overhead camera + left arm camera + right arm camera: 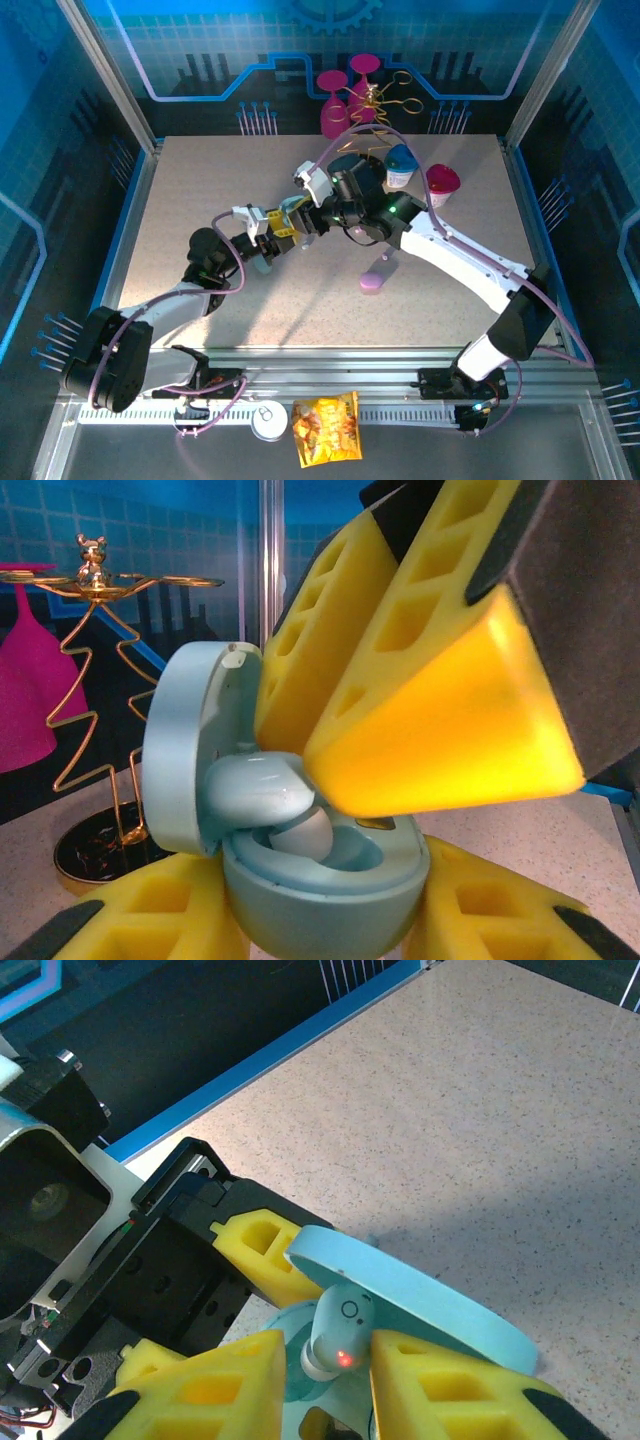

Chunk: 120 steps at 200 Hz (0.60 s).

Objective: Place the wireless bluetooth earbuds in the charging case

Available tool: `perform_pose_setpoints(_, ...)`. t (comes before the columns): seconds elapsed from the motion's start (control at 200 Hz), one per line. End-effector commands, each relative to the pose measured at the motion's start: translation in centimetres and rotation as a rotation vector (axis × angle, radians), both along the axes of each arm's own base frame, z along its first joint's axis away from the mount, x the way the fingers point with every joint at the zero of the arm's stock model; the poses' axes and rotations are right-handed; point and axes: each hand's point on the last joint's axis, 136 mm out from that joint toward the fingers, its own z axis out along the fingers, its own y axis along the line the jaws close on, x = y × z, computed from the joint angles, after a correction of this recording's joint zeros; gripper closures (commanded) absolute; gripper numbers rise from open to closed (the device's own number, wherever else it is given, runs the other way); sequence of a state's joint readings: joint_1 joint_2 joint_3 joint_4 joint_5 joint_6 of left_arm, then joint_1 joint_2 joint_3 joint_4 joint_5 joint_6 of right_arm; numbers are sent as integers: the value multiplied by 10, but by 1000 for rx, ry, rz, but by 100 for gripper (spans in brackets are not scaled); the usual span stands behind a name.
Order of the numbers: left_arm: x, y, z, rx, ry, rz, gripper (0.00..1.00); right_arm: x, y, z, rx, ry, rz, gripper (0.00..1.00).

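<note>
Top view: we see the two arms meet over the middle of the speckled table [200, 180].
Left gripper [322, 935]: its yellow fingers [150, 920] press on both sides of the charging case [330, 890] and hold it tight.
Charging case: we see that it is pale blue, round and open. In the left wrist view its lid [190, 750] stands up on the left.
Earbud [337, 1332]: it is pale blue with a white tip. It sits partway in a cup of the charging case, tip down, and a little red light glows on it.
Right gripper [330, 1355]: it reaches over the open case. Its fingers are a little apart, with the earbud between them. One pad touches the earbud and the other is just beside it. We cannot tell if they squeeze it.
Lilac case [377, 278]: it lies on the table near the right arm, apart from both grippers.
Cups: a blue cup [402, 165] and a red cup [441, 185] stand side by side near the far right of the table.
Back wall: we see pink glasses [340, 105] next to a gold wire rack [95, 680].
Front rail: a yellow snack bag [325, 428] lies just beside a small white round thing [268, 420].
</note>
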State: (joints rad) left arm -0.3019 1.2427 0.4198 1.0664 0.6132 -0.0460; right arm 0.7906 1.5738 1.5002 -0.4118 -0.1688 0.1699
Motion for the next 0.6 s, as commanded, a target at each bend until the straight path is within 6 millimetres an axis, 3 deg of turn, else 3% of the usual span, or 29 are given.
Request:
perform_pose_setpoints(0.0, 1, 3, 13, -1, -56, 24, 84, 3, 2, -1, 0, 40, -12, 72)
perform_pose_setpoints(0.595, 9, 9, 9, 0, -40, 84, 84, 1, 3, -7, -7, 80, -36, 81)
